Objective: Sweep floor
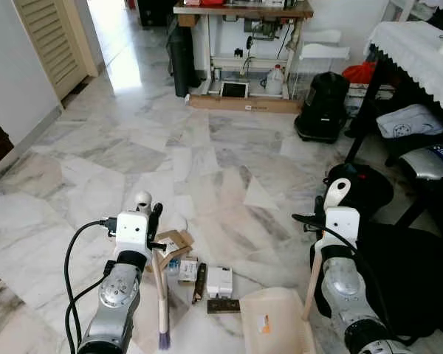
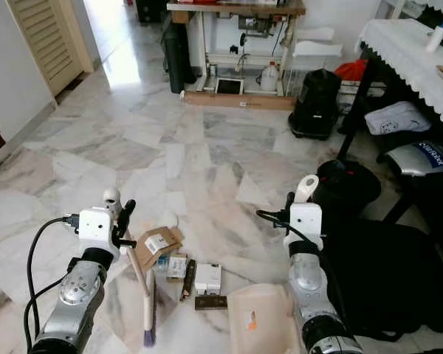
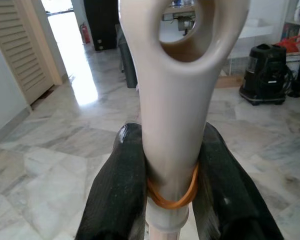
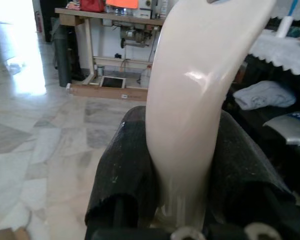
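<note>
Marble floor (image 1: pixel 133 147) carries small boxes (image 1: pixel 207 280), cardboard (image 1: pixel 176 242) and a dustpan (image 1: pixel 277 317).

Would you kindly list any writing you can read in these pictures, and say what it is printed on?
"canada", only partly legible: white letters on the blue band of the grey cushion under the table at the right.
Labels on the small boxes and brown cardboard piece on the marble floor: too small to read.
Orange mark on the cream dustpan: unreadable.
</note>
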Tool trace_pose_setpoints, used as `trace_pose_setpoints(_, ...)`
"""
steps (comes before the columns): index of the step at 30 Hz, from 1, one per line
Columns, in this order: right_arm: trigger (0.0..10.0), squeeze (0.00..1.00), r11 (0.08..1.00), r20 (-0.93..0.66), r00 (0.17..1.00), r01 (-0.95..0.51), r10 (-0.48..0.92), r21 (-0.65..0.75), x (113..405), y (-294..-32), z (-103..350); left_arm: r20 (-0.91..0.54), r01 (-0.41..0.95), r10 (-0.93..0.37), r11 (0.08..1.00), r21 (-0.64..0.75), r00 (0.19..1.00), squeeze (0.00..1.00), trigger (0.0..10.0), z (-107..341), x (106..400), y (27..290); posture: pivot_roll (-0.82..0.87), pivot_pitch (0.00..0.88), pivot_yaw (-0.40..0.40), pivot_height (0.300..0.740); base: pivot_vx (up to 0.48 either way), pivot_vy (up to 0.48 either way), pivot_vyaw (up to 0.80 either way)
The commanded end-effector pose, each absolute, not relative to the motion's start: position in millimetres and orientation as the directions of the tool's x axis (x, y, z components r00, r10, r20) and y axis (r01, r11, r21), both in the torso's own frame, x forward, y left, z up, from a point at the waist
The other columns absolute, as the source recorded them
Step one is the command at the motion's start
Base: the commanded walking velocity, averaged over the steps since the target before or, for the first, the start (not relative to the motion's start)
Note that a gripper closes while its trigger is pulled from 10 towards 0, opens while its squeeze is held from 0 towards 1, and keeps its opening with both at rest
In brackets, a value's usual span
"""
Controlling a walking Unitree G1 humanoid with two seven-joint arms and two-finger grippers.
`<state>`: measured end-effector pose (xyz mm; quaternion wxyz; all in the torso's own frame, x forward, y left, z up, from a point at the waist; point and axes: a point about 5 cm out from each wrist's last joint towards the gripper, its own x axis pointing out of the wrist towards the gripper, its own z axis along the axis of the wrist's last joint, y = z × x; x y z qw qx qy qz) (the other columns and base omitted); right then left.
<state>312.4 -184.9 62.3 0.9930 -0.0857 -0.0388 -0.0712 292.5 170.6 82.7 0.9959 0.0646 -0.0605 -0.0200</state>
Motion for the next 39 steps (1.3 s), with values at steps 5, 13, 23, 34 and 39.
trace_pose_setpoints(5, 10.0, 0.0, 0.976, 0.14, 0.981, 0.154, -0.132, -0.157, 317.8, -184.6, 73.7, 0.179, 0.022, -0.05, 0.988, 0.153, 0.983, 0.0, 10.0, 95.9, 295.1, 171.9, 0.12, 0.0, 0.002, 0.74, 0.0, 0.0, 0.0)
trace_pose_setpoints(13, 10.0, 0.0, 0.975, 0.125, 0.981, 0.166, -0.149, -0.147, 318.0, -187.7, 72.4, 0.173, 0.025, -0.052, 0.988, 0.156, 0.983, 0.0, 10.0, 95.9, 295.4, 172.3, 0.12, 0.0, 0.004, 0.74, 0.0, 0.0, -0.7)
trace_pose_setpoints(23, 10.0, 0.0, 0.974, 0.122, 0.981, 0.171, -0.153, -0.148, 318.1, -189.1, 72.2, 0.172, 0.026, -0.053, 0.987, 0.158, 0.984, 0.0, 10.0, 95.6, 295.7, 172.3, 0.12, 0.0, 0.005, 0.74, 0.0, 0.0, -0.8)
trace_pose_setpoints(34, 10.0, 0.0, 0.972, 0.134, 0.98, 0.171, -0.151, -0.159, 318.5, -189.3, 73.7, 0.174, 0.026, -0.054, 0.987, 0.158, 0.983, 0.0, 10.0, 96.1, 296.2, 172.3, 0.13, 0.0, 0.005, 0.74, 0.0, 0.0, -0.7)
trace_pose_setpoints(39, 10.0, 0.0, 0.973, 0.125, 0.98, 0.174, -0.155, -0.151, 318.7, -189.2, 73.0, 0.176, 0.028, -0.057, 0.986, 0.164, 0.983, 0.0, 10.0, 96.7, 296.4, 172.4, 0.13, 0.0, 0.006, 0.74, 0.0, 0.0, 0.0)
